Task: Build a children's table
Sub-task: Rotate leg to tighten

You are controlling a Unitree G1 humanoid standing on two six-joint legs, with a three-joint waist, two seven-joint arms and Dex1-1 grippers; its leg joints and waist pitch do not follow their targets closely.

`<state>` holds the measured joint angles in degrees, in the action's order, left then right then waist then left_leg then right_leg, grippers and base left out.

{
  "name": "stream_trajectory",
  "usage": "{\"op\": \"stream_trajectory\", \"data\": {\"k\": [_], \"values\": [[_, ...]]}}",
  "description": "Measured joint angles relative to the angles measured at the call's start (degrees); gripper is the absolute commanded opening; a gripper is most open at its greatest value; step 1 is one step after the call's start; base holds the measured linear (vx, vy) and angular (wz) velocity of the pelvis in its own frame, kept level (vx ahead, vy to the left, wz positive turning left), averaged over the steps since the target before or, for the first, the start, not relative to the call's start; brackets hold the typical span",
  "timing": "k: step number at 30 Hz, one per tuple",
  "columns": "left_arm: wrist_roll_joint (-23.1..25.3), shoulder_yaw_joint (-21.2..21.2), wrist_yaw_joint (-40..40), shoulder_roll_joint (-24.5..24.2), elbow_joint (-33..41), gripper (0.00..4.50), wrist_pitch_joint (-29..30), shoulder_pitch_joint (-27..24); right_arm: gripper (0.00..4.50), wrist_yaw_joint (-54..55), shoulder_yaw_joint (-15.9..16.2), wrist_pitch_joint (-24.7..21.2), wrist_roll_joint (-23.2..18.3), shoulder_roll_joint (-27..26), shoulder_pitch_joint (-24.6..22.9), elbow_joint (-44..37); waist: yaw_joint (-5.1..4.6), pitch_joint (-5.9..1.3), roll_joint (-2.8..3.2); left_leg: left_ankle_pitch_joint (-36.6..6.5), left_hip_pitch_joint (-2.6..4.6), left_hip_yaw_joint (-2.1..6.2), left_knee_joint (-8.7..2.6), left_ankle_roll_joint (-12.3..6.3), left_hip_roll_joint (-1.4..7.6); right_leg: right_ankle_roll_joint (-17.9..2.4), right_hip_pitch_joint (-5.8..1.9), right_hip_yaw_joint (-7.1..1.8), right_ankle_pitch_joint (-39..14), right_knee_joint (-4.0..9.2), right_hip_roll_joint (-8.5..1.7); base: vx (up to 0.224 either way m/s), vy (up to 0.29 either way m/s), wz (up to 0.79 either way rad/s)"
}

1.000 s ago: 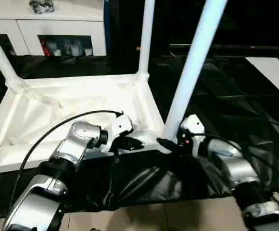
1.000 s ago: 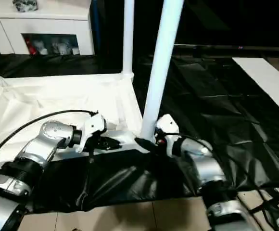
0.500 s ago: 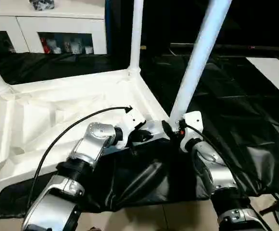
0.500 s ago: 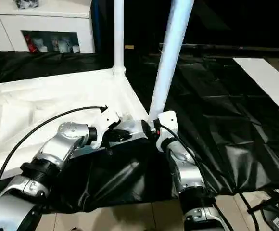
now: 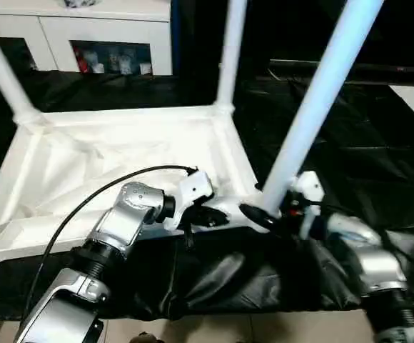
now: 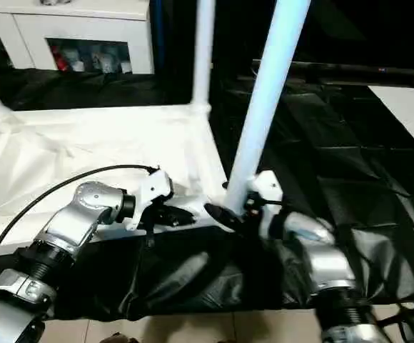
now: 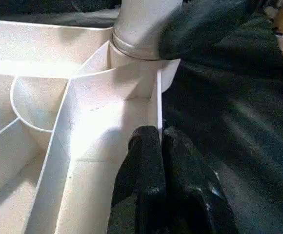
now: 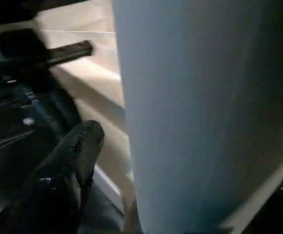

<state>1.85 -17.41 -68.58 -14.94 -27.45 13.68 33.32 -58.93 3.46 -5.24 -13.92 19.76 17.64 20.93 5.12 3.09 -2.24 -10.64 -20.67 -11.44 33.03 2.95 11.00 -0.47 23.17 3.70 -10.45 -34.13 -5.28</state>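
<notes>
Smooth white plastic table top (image 5: 121, 153) (glossy black sheet (image 5: 350, 136)).

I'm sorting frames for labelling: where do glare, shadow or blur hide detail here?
Left eye view: the table top glares white, washing out its ribs, and the black sheet is dark. Left wrist view: the left gripper casts a shadow on the ribbed top, and its fingers are soft. Right wrist view: the near leg is a blurred, featureless surface.

The white plastic table top (image 5: 121, 153) lies upside down, ribbed underside up, on black sheeting. Three white tube legs (image 5: 321, 100) stand upright in its corner sockets.
</notes>
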Motion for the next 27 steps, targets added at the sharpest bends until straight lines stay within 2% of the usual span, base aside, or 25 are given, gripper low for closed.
{"op": "stream_trajectory", "data": {"k": [4,5,6,8,15,18,22,27], "values": [[-0.98,-1.23,-4.84,-2.55,0.29,0.0,-0.25,-0.04,3.37,-8.74,3.05,-0.47,0.03,4.03,1.42,0.51,0.01,0.01,0.01,-0.14,0.2,0.02,0.04,0.31,0.05,-0.01,-0.09,0.03,0.01,-0.21,0.01,0.0,0.0,0.0],[-1.0,-1.4,-5.7,-3.22,0.2,0.0,-0.67,-0.04,3.37,-10.23,3.55,-0.71,0.0,4.16,2.27,1.32,-0.01,0.03,-0.05,-0.14,0.25,0.02,0.07,0.33,0.06,-0.01,-0.11,0.03,0.01,-0.29,0.01,0.0,0.0,0.0],[-1.05,-1.41,-6.59,-4.07,-0.18,0.0,-1.23,0.19,3.11,-11.92,4.19,-0.9,-0.05,4.04,3.63,2.77,-0.12,0.03,-0.04,-0.12,0.3,0.04,0.1,0.37,0.07,-0.04,-0.11,0.03,0.04,-0.36,0.01,0.0,0.0,0.0],[-1.05,-1.34,-7.46,-4.71,-0.74,0.0,-1.64,0.39,2.99,-13.65,5.11,-0.73,0.03,3.93,5.19,4.63,-0.09,0.0,0.07,-0.11,0.33,0.05,0.1,0.39,0.07,-0.13,-0.12,0.03,0.11,-0.37,0.01,0.0,0.0,0.0],[-1.43,-0.83,-8.24,-4.96,-2.06,0.0,-1.4,0.81,2.4,-16.78,6.17,1.16,1.38,3.9,9.18,10.31,-0.14,0.02,-0.09,-0.08,0.36,0.04,0.21,0.44,0.07,-0.19,-0.16,0.0,0.2,-0.44,0.01,0.0,0.0,0.0],[-1.6,-0.79,-7.87,-4.75,-2.1,0.0,-1.06,0.82,2.15,-17.09,6.46,2.75,1.96,3.89,9.47,11.38,-0.04,0.02,-0.12,-0.08,0.34,0.04,0.31,0.43,0.09,-0.18,-0.15,0.0,0.19,-0.51,0.0,0.0,0.0,0.0],[-1.6,-0.42,-6.37,-4.13,-2.1,0.0,-0.16,0.82,2.03,-15.18,5.88,3.52,2.35,3.09,9.24,11.41,-0.05,-0.01,-0.01,-0.08,0.31,0.04,0.45,0.43,0.09,-0.18,-0.16,-0.03,0.19,-0.55,0.0,0.0,0.0,0.0],[0.21,0.98,3.35,0.07,-1.96,0.0,3.89,1.08,1.96,0.49,0.87,4.35,3.46,-1.4,6.53,11.52,-0.29,-0.09,-0.01,-0.09,0.54,0.05,0.55,0.44,0.05,-0.13,-0.38,-0.08,0.16,-0.57,-0.02,0.0,0.0,0.0]]}}
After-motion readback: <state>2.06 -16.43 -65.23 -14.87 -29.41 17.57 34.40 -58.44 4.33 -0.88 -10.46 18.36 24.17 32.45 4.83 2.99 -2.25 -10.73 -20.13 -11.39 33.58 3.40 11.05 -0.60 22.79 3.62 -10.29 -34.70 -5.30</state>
